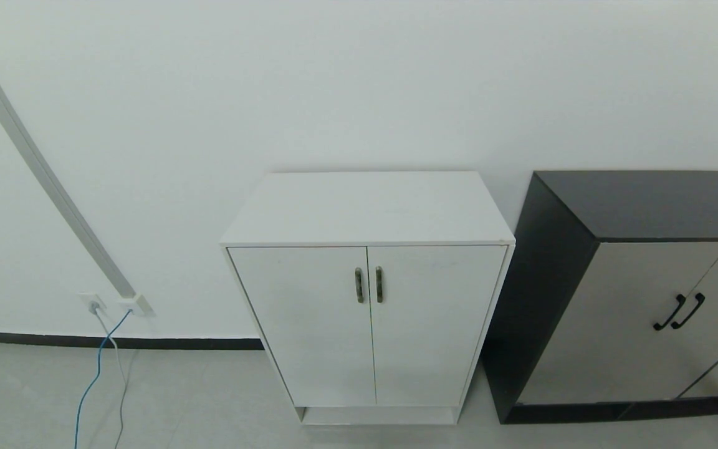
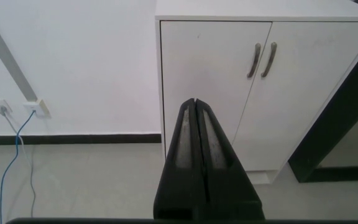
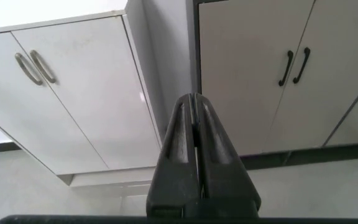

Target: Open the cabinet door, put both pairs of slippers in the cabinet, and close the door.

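Note:
A white two-door cabinet stands against the wall with both doors closed. Two grey vertical handles sit side by side at the middle seam. In the left wrist view the same cabinet stands some way beyond my left gripper, which is shut with nothing in it. My right gripper is also shut and empty, held well short of the white cabinet and level with the gap between it and the dark one.
A black-framed cabinet with grey doors and black handles stands just right of the white one. Wall sockets with a blue cable and a slanted cable duct are at the left. Grey floor lies in front.

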{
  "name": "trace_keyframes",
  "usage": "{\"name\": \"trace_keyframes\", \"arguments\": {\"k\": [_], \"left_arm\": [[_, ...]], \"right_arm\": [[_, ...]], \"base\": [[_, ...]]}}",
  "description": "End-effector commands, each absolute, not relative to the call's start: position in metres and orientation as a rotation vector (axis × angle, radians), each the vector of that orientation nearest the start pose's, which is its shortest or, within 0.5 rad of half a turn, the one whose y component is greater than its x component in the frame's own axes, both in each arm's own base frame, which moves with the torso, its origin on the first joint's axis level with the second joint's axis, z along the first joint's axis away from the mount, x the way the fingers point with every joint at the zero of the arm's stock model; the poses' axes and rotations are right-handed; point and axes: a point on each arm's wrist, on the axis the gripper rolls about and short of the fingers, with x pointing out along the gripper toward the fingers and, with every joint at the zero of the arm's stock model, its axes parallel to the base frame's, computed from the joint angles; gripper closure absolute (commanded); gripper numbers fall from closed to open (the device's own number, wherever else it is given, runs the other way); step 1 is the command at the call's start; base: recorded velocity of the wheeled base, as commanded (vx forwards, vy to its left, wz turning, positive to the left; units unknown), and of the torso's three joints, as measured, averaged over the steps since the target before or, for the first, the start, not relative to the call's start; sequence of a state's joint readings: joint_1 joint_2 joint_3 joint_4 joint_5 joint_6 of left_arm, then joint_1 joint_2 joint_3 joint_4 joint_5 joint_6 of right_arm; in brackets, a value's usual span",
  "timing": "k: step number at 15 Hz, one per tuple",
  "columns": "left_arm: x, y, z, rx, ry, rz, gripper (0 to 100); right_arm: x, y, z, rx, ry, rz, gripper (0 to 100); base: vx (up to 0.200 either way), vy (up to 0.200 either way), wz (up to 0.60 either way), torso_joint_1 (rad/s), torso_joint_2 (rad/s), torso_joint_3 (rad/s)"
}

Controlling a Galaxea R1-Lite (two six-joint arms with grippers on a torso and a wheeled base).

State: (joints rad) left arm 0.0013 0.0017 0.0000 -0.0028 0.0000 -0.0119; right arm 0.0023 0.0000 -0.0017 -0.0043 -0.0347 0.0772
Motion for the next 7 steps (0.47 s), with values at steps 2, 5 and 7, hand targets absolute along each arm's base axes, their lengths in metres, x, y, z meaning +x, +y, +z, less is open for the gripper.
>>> {"name": "trace_keyframes", "arguments": {"k": [2, 5, 7], "left_arm": [[-0.0227, 0.0, 0.0758, -0.012, -0.002, 0.002, 100], [-0.0227, 0.0, 0.0758, -0.012, -0.002, 0.002, 100], [-0.0227, 0.0, 0.0758, -0.012, -0.002, 0.002, 100]], "right_arm": [[-0.0228, -0.0009, 0.0764, 0.077, -0.006, -0.032, 100], [-0.0228, -0.0008, 0.0764, 0.071, -0.006, -0.031, 100], [-0.0228, -0.0008, 0.0764, 0.071, -0.006, -0.031, 100]], "base": [[0.0, 0.0, 0.0, 0.0, 0.0, 0.0], [0.0, 0.0, 0.0, 0.0, 0.0, 0.0], [0.0, 0.0, 0.0, 0.0, 0.0, 0.0]]}}
